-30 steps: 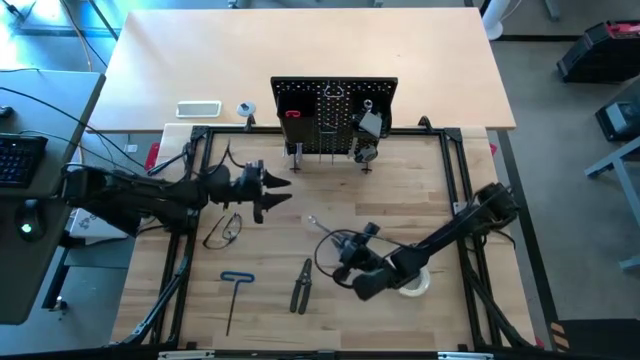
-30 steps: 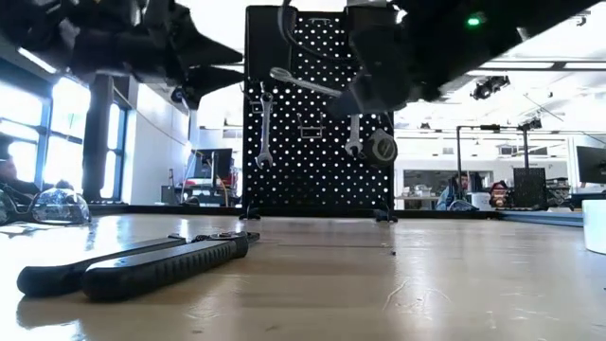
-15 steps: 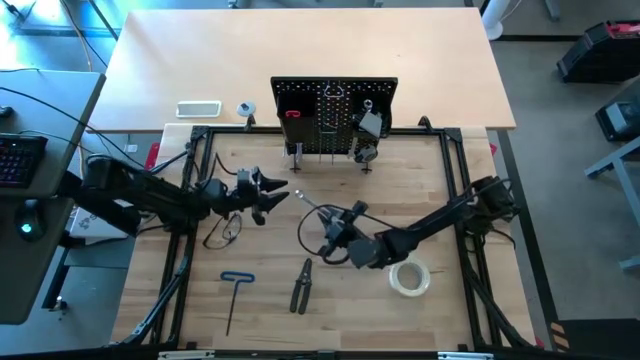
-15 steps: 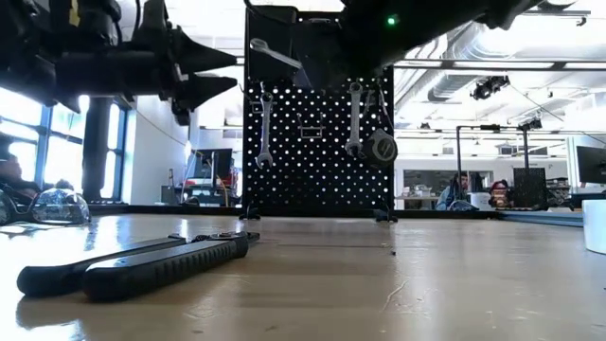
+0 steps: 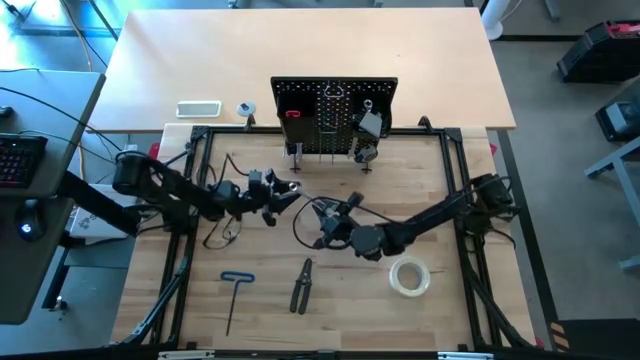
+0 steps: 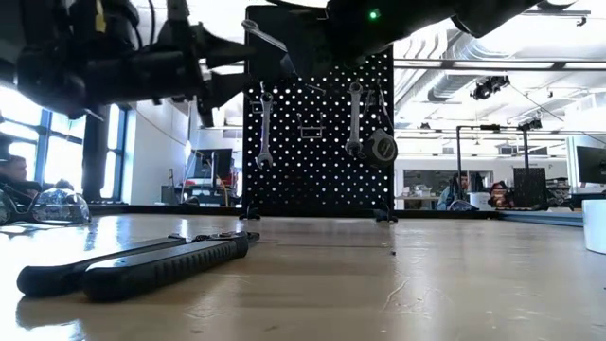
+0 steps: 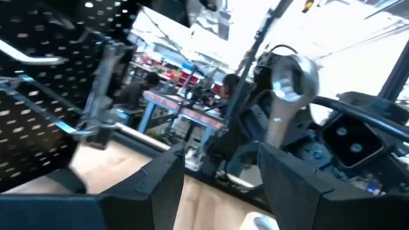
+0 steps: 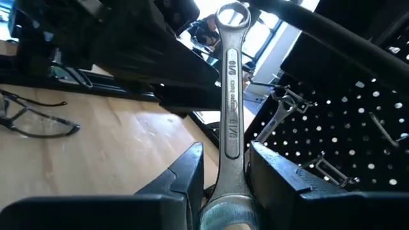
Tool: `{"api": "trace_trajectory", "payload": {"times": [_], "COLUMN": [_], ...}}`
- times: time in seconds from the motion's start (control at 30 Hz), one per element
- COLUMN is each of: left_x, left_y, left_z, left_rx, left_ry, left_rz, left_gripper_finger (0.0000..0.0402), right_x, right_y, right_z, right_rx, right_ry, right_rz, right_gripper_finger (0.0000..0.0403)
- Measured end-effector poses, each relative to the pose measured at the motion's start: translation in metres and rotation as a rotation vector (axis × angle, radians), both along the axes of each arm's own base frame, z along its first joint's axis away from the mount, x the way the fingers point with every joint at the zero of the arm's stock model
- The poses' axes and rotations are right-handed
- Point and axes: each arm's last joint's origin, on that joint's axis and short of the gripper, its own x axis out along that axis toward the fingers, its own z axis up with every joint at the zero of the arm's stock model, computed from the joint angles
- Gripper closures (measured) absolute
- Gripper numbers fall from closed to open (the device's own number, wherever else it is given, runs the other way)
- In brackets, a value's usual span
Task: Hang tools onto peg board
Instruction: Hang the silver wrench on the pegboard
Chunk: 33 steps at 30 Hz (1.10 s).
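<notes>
My right pincer (image 8: 223,176) clamps a long silver steel wrench (image 8: 231,96), my left pincer (image 7: 220,176) gapes open near its ring end, perhaps touching, above the wooden bench (image 5: 450,320), black perforated peg board (image 5: 333,115) behind.

The wooden surface (image 5: 400,200) holds glasses (image 5: 223,231) near the left end effector, a blue hex key (image 5: 236,292), pliers (image 5: 301,286) and tape (image 5: 409,277).

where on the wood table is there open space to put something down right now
Free: the near right corner beyond the tape roll, and the strip between the hex key and pliers. Crowded: the middle, where the left hand and the right hand holding a wrench meet before the peg board, by the safety glasses.
</notes>
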Motion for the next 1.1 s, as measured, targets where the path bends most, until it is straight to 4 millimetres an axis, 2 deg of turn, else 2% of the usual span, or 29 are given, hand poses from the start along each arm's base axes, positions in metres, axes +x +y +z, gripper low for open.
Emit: {"api": "trace_trajectory", "payload": {"times": [0.4, 0.73, 0.9, 1.1], "left_x": [0.028, 0.043, 0.046, 0.051], "left_y": [-0.002, -0.007, -0.008, -0.012], "left_z": [0.013, 0.010, 0.014, 0.020], "left_rx": [0.000, -0.043, -0.027, 0.036], "left_ry": [-0.060, -0.038, -0.050, -0.062], "left_rz": [0.002, 0.060, 0.065, 0.035], "left_gripper_finger": [0.0213, 0.0218, 0.0256, 0.0346], "right_x": [0.002, 0.003, 0.003, 0.003], "right_y": [-0.005, -0.011, -0.013, -0.013], "right_z": [0.003, 0.003, 0.002, 0.002], "right_rx": [-0.025, -0.025, -0.026, -0.028], "right_ry": [-0.001, -0.001, 0.004, 0.007], "right_rz": [-0.005, -0.021, -0.029, -0.039], "right_gripper_finger": [0.0301, 0.0301, 0.0301, 0.0301]}}
